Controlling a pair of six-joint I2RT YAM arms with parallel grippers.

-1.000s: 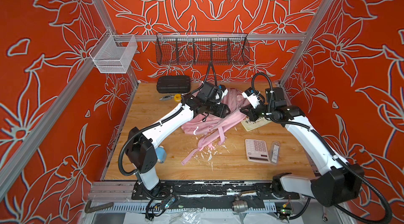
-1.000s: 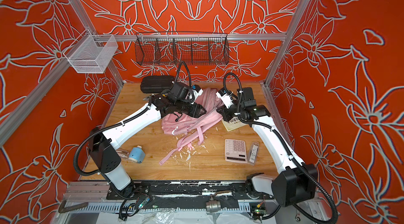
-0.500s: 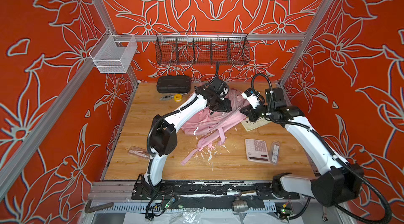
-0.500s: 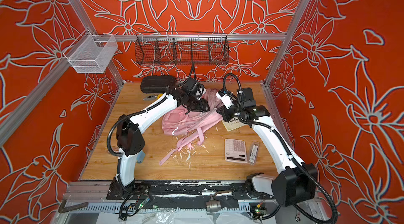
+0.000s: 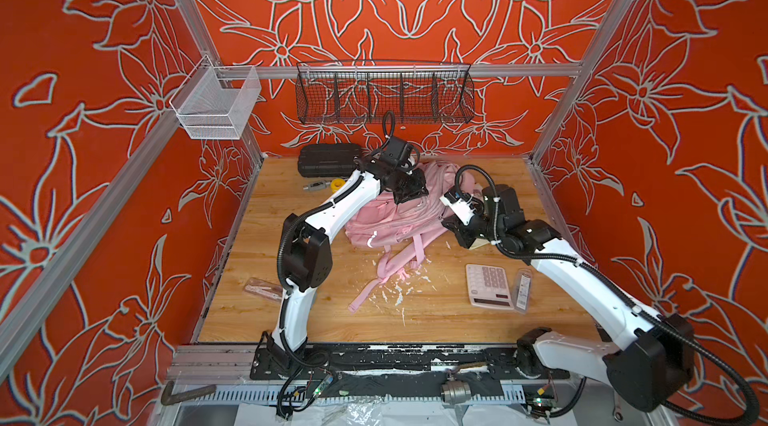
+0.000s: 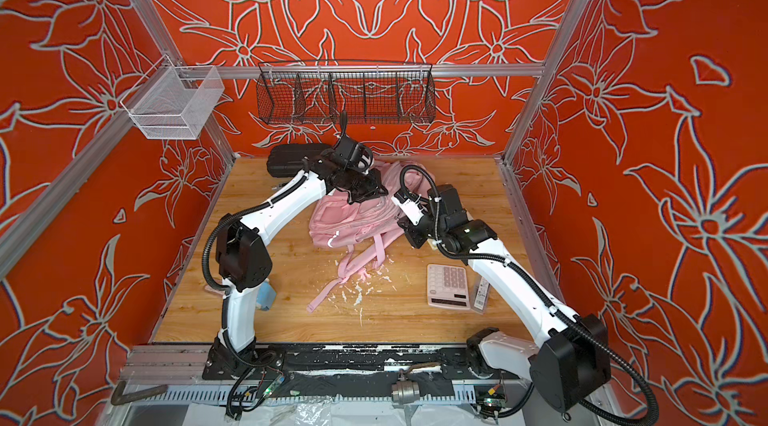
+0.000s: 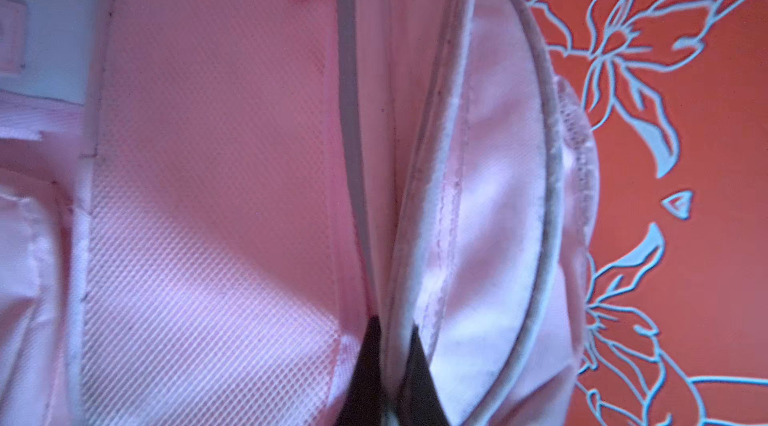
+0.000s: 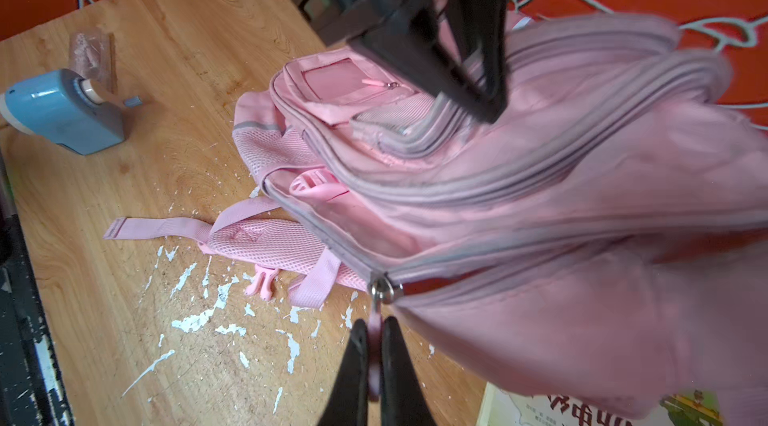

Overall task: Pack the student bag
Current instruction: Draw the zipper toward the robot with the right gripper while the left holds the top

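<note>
The student bag [image 5: 386, 220] is sagging — soft, light; left gripper [image 7: 390, 365] is pinching its rim [image 7: 411, 236]; right gripper [image 8: 374, 361] is pinching the zipper pull [image 8: 375, 330]

Pale-pink student bag [image 5: 386, 220], grey zips [image 8: 457, 191]; orange flower-patterned walls [image 5: 83, 112].
</note>
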